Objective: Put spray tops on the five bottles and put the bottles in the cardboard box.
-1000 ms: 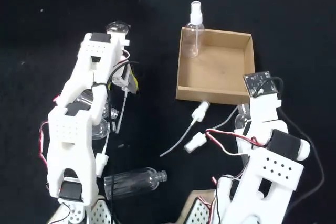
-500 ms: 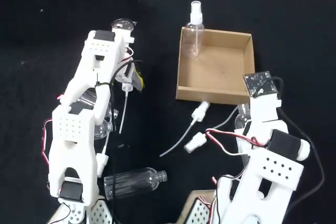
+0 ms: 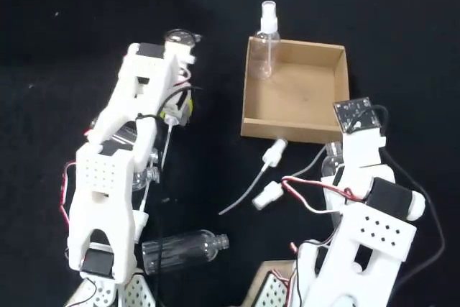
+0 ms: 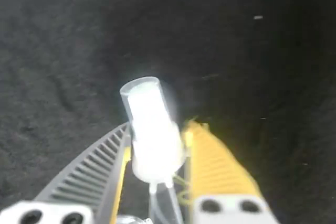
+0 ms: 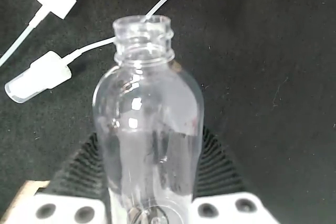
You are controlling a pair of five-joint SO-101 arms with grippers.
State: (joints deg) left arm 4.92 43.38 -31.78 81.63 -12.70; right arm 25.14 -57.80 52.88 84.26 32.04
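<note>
My left gripper [image 4: 155, 148] is shut on a white spray top [image 4: 152, 129], held cap outward between the grey and yellow fingers. In the high view that left gripper [image 3: 175, 111] hangs left of the cardboard box [image 3: 327, 106], and the top's thin tube [image 3: 164, 150] trails down from it. My right gripper [image 5: 149, 153] is shut on a clear bottle [image 5: 148, 119] with an open neck, just in front of the box's near wall in the high view, where the bottle [image 3: 330, 156] shows. A capped bottle [image 3: 264, 47] leans against the box's far left corner.
Two loose spray tops [image 3: 275, 152] [image 3: 267, 194] with long tubes lie in front of the box. An uncapped bottle [image 3: 184, 248] lies near the left arm's base. More clear bottles [image 3: 138, 174] sit under the left arm.
The left arm has hardly moved the spray top. The right arm and its bottle have not moved.
</note>
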